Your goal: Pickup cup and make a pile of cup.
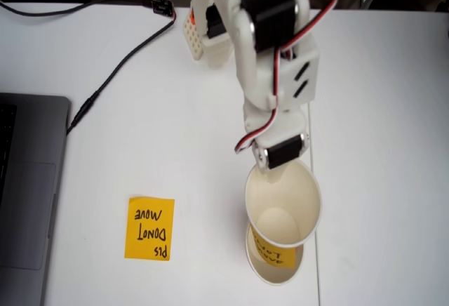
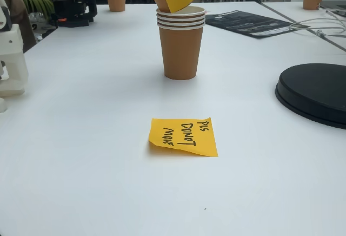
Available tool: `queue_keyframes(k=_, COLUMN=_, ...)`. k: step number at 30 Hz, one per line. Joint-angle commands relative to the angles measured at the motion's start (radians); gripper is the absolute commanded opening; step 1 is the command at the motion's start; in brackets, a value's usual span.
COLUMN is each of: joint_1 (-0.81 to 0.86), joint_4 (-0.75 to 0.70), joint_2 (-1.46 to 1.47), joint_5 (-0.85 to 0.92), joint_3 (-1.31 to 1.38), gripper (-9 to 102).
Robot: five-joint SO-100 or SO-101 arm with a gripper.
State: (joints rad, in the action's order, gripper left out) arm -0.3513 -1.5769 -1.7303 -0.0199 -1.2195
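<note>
Cup (image 1: 283, 204) tilted at gripper's tip, its base entering pile of cup (image 2: 181, 44) standing on tabletop (image 2: 81, 138) below; gripper's jaws hidden, grip can't be told.

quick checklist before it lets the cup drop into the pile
1. Cup base inside the pile mouth: ok, it sits in the top rim.
2. Cup in line with the pile: not ok, it leans at a clear tilt.
3. Gripper hold on the cup rim: cannot tell, the jaws are hidden under the arm.
4. Pile upright on the table: ok.
5. Sticky note apart from the pile: ok.
</note>
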Motion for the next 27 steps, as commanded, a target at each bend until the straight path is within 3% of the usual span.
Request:
queue_keyframes(k=1, joint_1=-0.003, joint_4=0.005, joint_2=-0.008, joint_5=-0.003, joint_3=0.055, gripper=-6)
queue_keyframes(k=16, joint_1=-0.003, joint_4=0.005, joint_2=0.055, joint_5=-0.003, joint_3=0.057, gripper=-5)
queue_keyframes(k=27, joint_1=-0.003, joint_4=0.005, joint_2=0.063, joint_5=-0.015, joint_3=0.057, gripper=17)
